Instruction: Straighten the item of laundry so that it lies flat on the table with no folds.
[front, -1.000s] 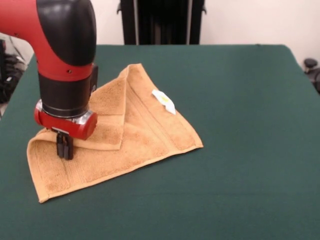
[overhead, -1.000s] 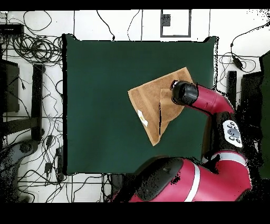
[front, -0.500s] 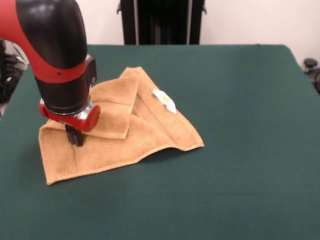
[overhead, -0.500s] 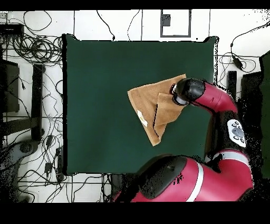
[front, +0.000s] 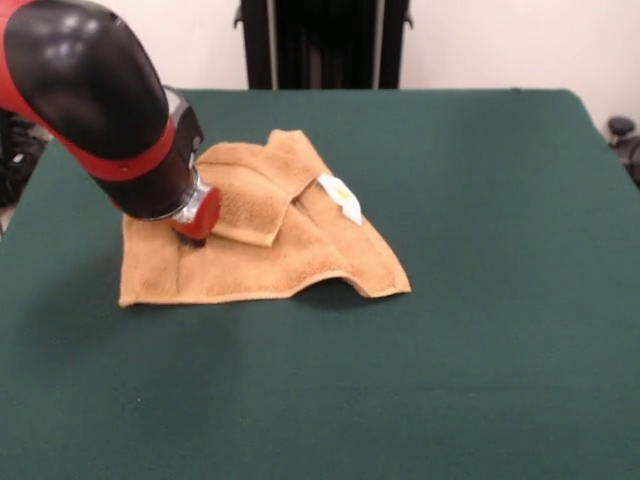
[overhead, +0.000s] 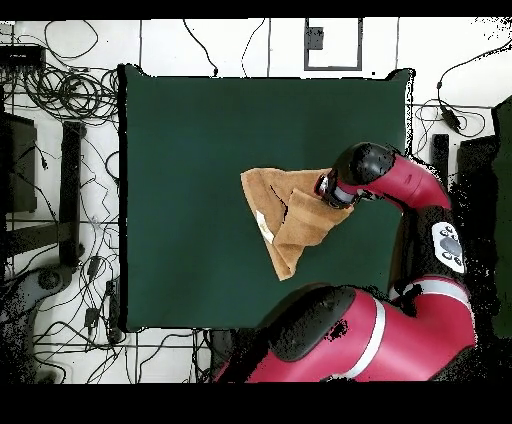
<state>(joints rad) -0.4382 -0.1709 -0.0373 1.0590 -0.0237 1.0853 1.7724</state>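
Observation:
The item of laundry (front: 300, 258), a tan-orange towel, lies crumpled on the green table (front: 480, 320), left of the middle. One flap is folded over its upper part, and its front edge humps up off the cloth. A white tag (front: 343, 197) shows on its right slope. My gripper (front: 191, 236) is tilted and pressed down at the towel's left part, shut on the cloth, mostly hidden under the red wrist. In the overhead view the towel (overhead: 275, 195) lies right of the middle of the table (overhead: 190, 150), with the gripper (overhead: 325, 190) at its right side.
A black stand (front: 320, 45) rises behind the table's far edge. Cables (overhead: 60, 90) and dark equipment lie on the floor around the table. The red arm (overhead: 410, 195) reaches in over the table's right edge in the overhead view.
The gripper has dragged the towel's left part towards the far side of the table and tilted over. The left corner has pulled back, the flap has bunched, and the front edge has lifted.

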